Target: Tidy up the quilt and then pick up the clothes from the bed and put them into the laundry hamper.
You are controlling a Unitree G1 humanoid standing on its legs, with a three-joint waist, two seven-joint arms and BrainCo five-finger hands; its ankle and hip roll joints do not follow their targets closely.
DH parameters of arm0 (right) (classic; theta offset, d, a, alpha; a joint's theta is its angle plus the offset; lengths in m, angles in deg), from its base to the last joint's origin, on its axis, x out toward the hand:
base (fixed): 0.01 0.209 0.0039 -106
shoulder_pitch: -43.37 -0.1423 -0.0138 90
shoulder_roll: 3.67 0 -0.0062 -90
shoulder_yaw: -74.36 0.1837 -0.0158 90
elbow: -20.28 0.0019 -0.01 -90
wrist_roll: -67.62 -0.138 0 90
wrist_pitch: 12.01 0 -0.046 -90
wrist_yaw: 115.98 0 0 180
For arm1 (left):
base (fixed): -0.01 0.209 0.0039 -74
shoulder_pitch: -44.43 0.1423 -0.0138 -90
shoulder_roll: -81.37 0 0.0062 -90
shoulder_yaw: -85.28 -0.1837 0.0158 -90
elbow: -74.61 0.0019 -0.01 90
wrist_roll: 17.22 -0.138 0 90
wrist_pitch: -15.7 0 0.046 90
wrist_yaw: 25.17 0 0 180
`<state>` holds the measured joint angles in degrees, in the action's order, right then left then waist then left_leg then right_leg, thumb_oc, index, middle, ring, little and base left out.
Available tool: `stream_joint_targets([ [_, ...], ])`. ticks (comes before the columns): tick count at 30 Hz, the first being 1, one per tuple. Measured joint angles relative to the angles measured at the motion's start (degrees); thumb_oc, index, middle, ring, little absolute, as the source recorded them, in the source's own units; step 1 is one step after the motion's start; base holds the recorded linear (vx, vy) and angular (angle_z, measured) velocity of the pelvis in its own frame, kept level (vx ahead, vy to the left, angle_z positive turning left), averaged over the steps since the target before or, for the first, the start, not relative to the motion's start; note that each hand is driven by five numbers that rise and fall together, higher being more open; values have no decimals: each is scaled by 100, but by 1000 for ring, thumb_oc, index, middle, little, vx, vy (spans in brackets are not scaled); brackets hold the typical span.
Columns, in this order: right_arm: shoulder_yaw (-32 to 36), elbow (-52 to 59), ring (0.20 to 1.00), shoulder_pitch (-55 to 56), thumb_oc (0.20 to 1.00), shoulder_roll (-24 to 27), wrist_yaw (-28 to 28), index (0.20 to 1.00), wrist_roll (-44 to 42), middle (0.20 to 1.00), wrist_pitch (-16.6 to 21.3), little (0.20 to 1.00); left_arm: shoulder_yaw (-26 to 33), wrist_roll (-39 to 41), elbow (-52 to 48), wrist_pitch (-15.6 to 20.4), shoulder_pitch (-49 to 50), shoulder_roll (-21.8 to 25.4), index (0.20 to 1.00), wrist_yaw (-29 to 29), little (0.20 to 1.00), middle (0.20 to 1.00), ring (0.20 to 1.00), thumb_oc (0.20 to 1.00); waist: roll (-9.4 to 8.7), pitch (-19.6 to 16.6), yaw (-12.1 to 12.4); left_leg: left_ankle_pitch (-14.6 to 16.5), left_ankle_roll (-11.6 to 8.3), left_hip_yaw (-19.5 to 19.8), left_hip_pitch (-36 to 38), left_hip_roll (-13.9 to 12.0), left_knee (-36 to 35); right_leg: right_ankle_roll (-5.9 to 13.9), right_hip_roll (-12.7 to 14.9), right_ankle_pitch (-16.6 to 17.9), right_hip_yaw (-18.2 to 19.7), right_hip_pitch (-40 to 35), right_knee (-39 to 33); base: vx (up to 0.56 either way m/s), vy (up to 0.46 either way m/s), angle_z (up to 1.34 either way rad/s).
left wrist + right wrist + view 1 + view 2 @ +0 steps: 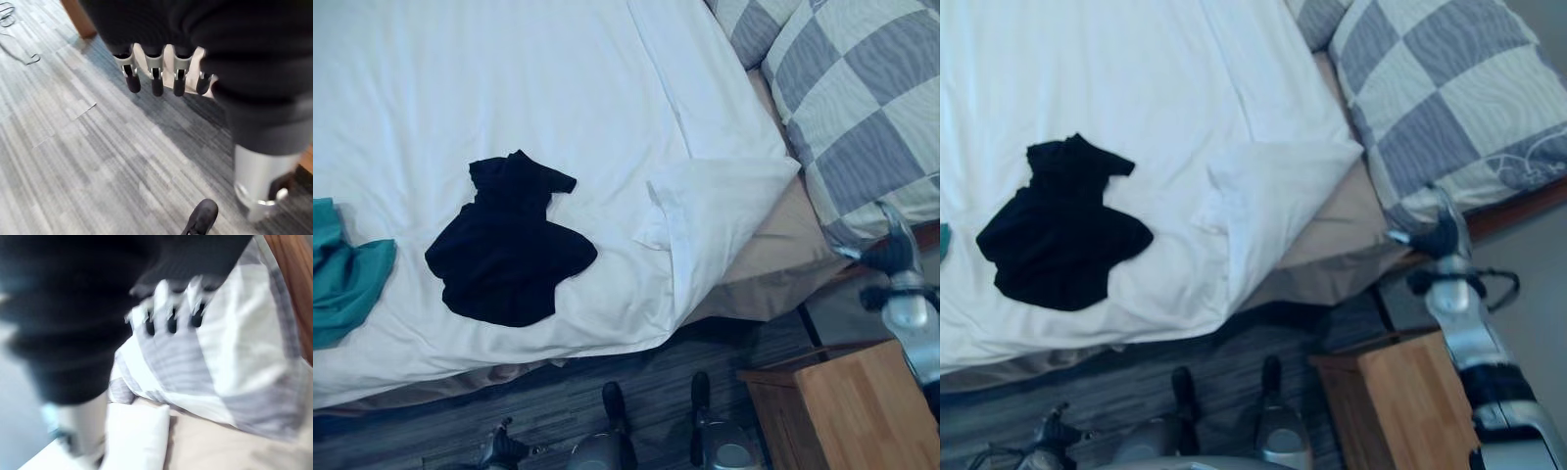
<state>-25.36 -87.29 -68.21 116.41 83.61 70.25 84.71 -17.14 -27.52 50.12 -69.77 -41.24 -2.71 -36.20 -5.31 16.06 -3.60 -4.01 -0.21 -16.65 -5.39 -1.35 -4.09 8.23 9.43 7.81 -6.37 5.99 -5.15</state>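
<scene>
Right hand (1438, 233) fingers relaxed, empty, over pillow (1449, 98) edge; quilt (558, 117) corner beside it. Left hand (161, 73) relaxed above floor (73, 147). Black garment (504, 245) well away.

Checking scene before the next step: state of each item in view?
quilt: spread on the bed, corner folded back
black garment: crumpled on the quilt
teal garment: bunched at the quilt's edge
checked pillow: lying at the head
left hand: open, above the floor
right hand: beside the pillow, empty
</scene>
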Motion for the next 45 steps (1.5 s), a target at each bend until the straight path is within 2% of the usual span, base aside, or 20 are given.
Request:
stream_joint_targets([
  [4,-806,98,1000,-1463,1000,139,-93,1000,183,1000,55,1000,-134,-1,-63,23,-26,-109,1000,-13,1000,1000,1000,1000,282,150,260,-170,-105,141,-300,-267,16,-130,-299,89,-143,228,3,-76,-102,4],
  [5,-1349,98,1000,-2134,1000,238,-160,1000,194,1000,86,1000,-178,-1,-71,49,-117,-103,1000,5,1000,1000,1000,1000,310,230,238,-212,-135,140,-440,-325,12,-214,-366,150,-143,389,16,-48,-36,0],
  [6,-1306,123,1000,-2252,1000,229,-186,1000,195,1000,154,1000,-172,-1,-71,44,-201,-108,1000,6,1000,1000,1000,1000,345,267,285,-231,-148,165,-478,-347,3,-236,-390,155,-167,416,37,-61,-55,4],
  [9,-2182,-281,1000,-3268,1000,167,-338,1000,177,1000,114,1000,-289,26,-121,145,-512,49,1000,21,1000,1000,1000,1000,473,480,427,-267,-157,190,-582,-409,9,-316,-432,157,-258,487,35,-55,-51,5],
  [10,-2594,-632,1000,-3730,1000,59,-400,1000,175,1000,70,1000,-349,35,-174,214,-684,146,1000,30,1000,1000,1000,1000,481,560,375,-275,-164,213,-664,-421,11,-333,-427,169,-269,568,35,-57,-48,13],
  [13,-2889,-1047,1000,-3970,1000,-170,-477,1000,152,1000,90,1000,-410,69,-201,279,-879,255,1000,19,1000,1000,1000,1000,567,639,455,-309,-153,294,-819,-403,25,-342,-404,165,-314,678,38,-47,-42,15],
  [14,-3260,-1549,250,-4261,250,-278,-610,250,128,250,55,250,-460,71,-205,309,-1009,349,1000,36,1000,1000,1000,1000,569,716,464,-309,-153,300,-954,-390,65,-344,-392,167,-314,791,37,0,0,0],
  [15,-3236,-1564,200,-4234,200,-270,-618,200,124,200,44,200,-417,78,-203,308,-1064,364,1000,34,1000,1000,1000,1000,598,819,538,-312,-151,305,-961,-387,65,-353,-386,173,-320,792,40,-8,-29,4],
  [18,-3278,-1904,200,-4237,200,-522,-671,200,115,200,33,200,-387,109,-100,288,-1088,419,1000,81,1000,1000,1000,1000,621,987,536,-311,-151,321,-958,-376,81,-354,-374,174,-336,772,39,4,-2,1],
  [22,-3185,-1660,200,-4197,200,-377,-852,200,121,200,19,200,-289,104,19,280,-1093,404,1000,89,1000,1000,1000,1000,616,984,477,-310,-151,336,-640,-375,49,-355,-370,174,-351,462,37,41,7,1],
  [24,-2767,-1173,200,-3612,200,-213,-869,200,131,200,37,200,-255,90,10,253,-1103,355,1000,91,1000,1000,1000,1000,590,969,434,-307,-155,369,-362,-386,-48,-377,-395,159,-408,211,36,65,17,11],
  [25,-2371,-833,391,-3179,391,-99,-862,391,133,391,79,391,-181,57,-37,250,-1091,318,1000,94,1000,1000,1000,1000,591,956,445,-307,-155,430,-291,-386,-49,-386,-393,149,-453,93,35,59,12,22],
  [26,-2261,-761,843,-2958,843,-82,-819,843,132,843,96,843,-175,50,-23,249,-1042,319,1000,91,1000,1000,1000,1000,539,924,359,-284,-182,474,-222,-391,-50,-388,-397,142,-445,34,28,77,19,13],
  [27,-1810,-719,1000,-2413,1000,-36,-841,1000,141,1000,174,1000,-127,37,3,195,-1042,316,1000,144,1000,1000,1000,1000,429,855,354,-233,-210,474,-146,-379,-50,-431,-397,70,-422,-41,7,77,26,7],
  [30,-1008,-665,1000,-1279,1000,17,-825,1000,139,1000,169,1000,-36,3,24,109,-929,306,1000,236,1000,1000,1000,1000,266,651,231,-230,-211,476,-61,-357,-54,-430,-374,49,-410,-128,5,63,43,-5],
  [31,-814,-807,1000,-871,1000,-7,-794,1000,129,1000,143,1000,-12,2,42,69,-805,298,1000,257,1000,1000,1000,1000,251,440,167,-221,-220,462,-53,-357,-56,-428,-367,48,-390,-122,4,65,51,-10],
  [34,-495,-1090,1000,-291,1000,-54,-779,1000,124,1000,38,1000,2,0,74,31,-650,294,1000,327,1000,1000,1000,1000,253,90,21,-163,-252,429,-17,-361,-75,-423,-371,36,-339,-129,3,73,55,-13],
  [35,113,-1473,1000,184,1000,-248,-735,1000,58,1000,33,1000,83,1,93,-13,-592,289,1000,413,1000,1000,1000,1000,258,-79,30,-127,-263,313,143,-382,-92,-422,-385,29,-255,-230,2,56,67,-26],
  [38,679,-2096,1000,831,1000,-262,-590,1000,-399,1000,-183,1000,162,4,239,-43,-449,301,1000,465,1000,1000,1000,1000,312,-452,-165,-96,-276,275,199,-384,-95,-384,-383,-60,-216,-257,2,39,61,-14],
  [45,1943,-2868,1000,1414,1000,-260,171,1000,-893,1000,-524,1000,160,13,270,-163,-140,215,1000,459,1000,1000,1000,1000,348,-610,-399,-76,-240,227,267,-419,-97,-418,-408,-88,-164,-300,0,30,30,-5],
])
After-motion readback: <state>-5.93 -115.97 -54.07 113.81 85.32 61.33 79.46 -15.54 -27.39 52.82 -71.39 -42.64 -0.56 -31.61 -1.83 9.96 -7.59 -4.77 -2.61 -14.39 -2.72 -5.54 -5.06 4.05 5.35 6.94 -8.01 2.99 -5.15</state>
